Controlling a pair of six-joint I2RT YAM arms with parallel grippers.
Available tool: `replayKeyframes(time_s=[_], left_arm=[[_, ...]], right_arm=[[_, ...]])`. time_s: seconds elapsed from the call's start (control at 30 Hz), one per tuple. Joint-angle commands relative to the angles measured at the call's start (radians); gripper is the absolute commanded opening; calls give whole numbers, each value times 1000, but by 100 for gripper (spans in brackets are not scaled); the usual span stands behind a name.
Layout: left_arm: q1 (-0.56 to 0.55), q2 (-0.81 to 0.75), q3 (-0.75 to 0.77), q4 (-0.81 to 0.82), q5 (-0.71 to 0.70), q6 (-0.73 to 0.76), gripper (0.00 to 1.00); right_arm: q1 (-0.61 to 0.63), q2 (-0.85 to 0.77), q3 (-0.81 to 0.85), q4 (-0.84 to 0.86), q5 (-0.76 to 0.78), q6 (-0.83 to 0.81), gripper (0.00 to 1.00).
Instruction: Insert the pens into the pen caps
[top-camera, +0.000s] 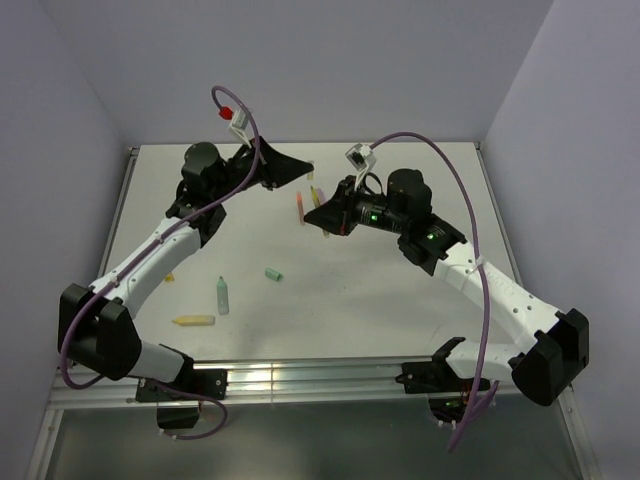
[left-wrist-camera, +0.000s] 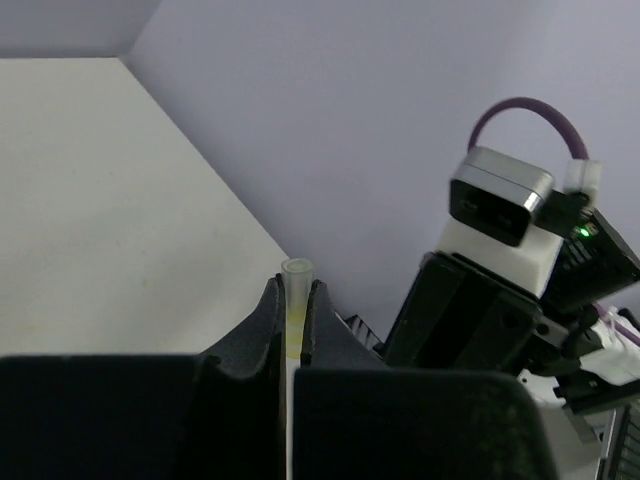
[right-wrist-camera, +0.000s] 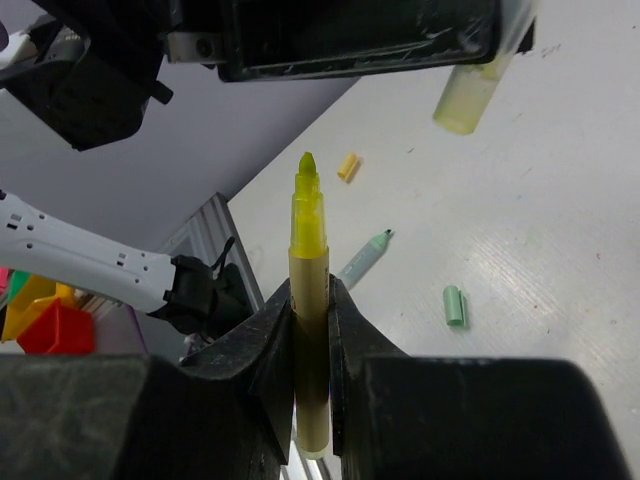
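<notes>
Near the far edge of the tabletop (top-camera: 380, 290) the right hand (right-wrist-camera: 308, 300) pinches a yellow pen (right-wrist-camera: 308, 245) mid-barrel while the left hand (left-wrist-camera: 297, 305) clamps a pale cap (left-wrist-camera: 297, 275); both look light, stiff and slippery.

Your yellow pen (right-wrist-camera: 308, 300) is standing clamped, nib bared; the yellow cap (right-wrist-camera: 470, 95) is hanging tilted beyond it; the mint pen (right-wrist-camera: 365, 258) and green cap (right-wrist-camera: 454, 305) are lying flat, apart.

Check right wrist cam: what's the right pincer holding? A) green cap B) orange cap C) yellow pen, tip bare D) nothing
C: the yellow pen is clamped in the right pincer, tip uncapped; the green cap lies loose on the table, and the left pincer holds the yellow cap.
</notes>
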Motion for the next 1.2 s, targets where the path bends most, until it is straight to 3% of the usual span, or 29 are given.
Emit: replayKeyframes(time_s=[0.0, 0.3, 1.17], left_arm=[[-11, -83, -24, 214, 67, -18, 0], [-13, -93, -84, 309, 88, -65, 0], [-45, -93, -86, 236, 61, 4, 0]], right_arm=[[5, -20, -6, 74, -7, 6, 0], [4, 14, -6, 86, -24, 18, 0], [-4, -18, -13, 64, 41, 13, 0]])
